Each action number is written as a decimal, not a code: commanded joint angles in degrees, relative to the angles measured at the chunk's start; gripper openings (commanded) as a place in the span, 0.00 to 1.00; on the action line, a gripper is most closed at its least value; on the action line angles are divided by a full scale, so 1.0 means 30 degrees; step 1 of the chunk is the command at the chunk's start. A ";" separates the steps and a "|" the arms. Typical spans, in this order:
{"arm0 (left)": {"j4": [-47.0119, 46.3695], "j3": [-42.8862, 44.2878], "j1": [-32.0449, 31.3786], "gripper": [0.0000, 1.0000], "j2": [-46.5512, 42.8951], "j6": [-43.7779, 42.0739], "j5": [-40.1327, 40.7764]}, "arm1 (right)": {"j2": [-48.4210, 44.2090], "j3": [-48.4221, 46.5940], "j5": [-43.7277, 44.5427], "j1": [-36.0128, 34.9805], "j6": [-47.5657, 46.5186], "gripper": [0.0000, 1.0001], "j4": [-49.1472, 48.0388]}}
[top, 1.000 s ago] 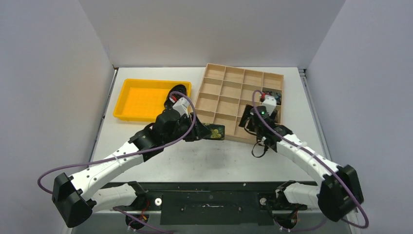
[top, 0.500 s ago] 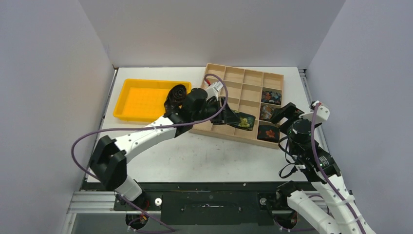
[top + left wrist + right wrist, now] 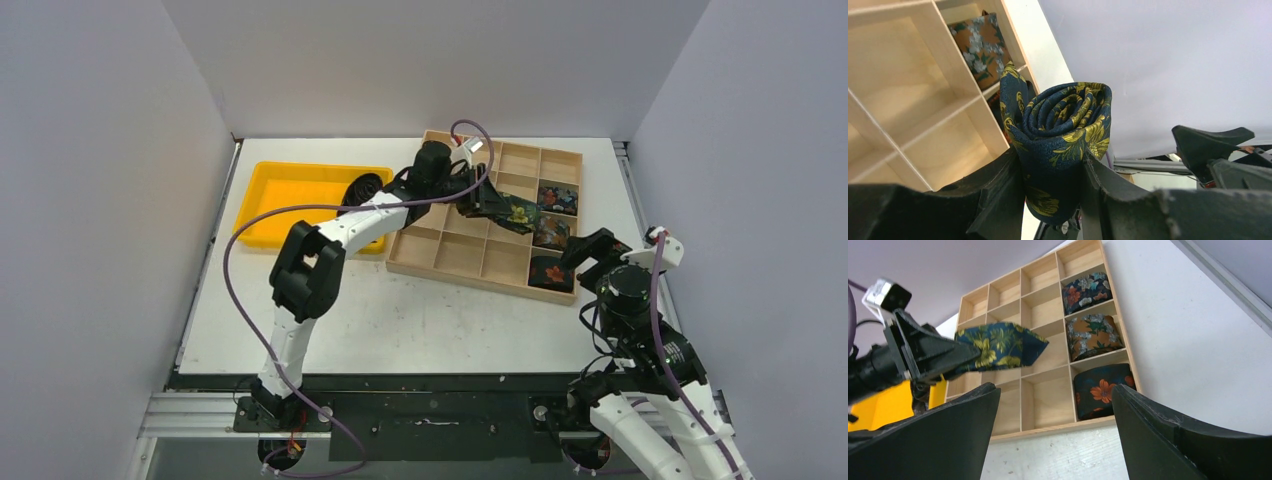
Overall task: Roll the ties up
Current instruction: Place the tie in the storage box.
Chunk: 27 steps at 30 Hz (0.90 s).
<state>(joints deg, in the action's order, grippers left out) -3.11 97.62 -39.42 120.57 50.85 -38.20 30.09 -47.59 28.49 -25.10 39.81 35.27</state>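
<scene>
My left gripper is shut on a rolled navy tie with yellow flowers and holds it above the middle of the wooden divided box. In the left wrist view the coil stands up between my fingers. Three rolled floral ties fill the nearest three compartments of the box's right column. My right gripper is open and empty beside the box's near right corner, its jaws wide apart.
A yellow tray lies left of the box, with a dark coil at its right end. Grey walls close in the left, back and right. The table's near edge has a black rail.
My left arm has carried the rolled tie from the box's near left corner back and right over the box. My right arm has pulled back from the box to the right.
</scene>
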 commanded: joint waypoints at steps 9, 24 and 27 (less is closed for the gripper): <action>0.0813 0.5850 0.0282 0.00 0.4489 0.0061 -0.2357 | -0.0624 0.1303 -0.0239 0.0058 -0.0367 0.85 0.0132; -0.4103 0.5880 0.0552 0.00 0.7005 0.3276 -0.1926 | -0.0871 0.1739 0.0256 0.0070 -0.0608 0.85 0.0265; -0.2196 0.7065 0.0600 0.00 0.7731 0.2533 -0.1344 | -0.0809 0.1774 0.0259 0.0082 -0.0658 0.85 0.0176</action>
<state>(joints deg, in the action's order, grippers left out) -8.19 113.06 -38.33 141.97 58.83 -43.68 27.73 -42.61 27.88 -25.10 39.07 36.99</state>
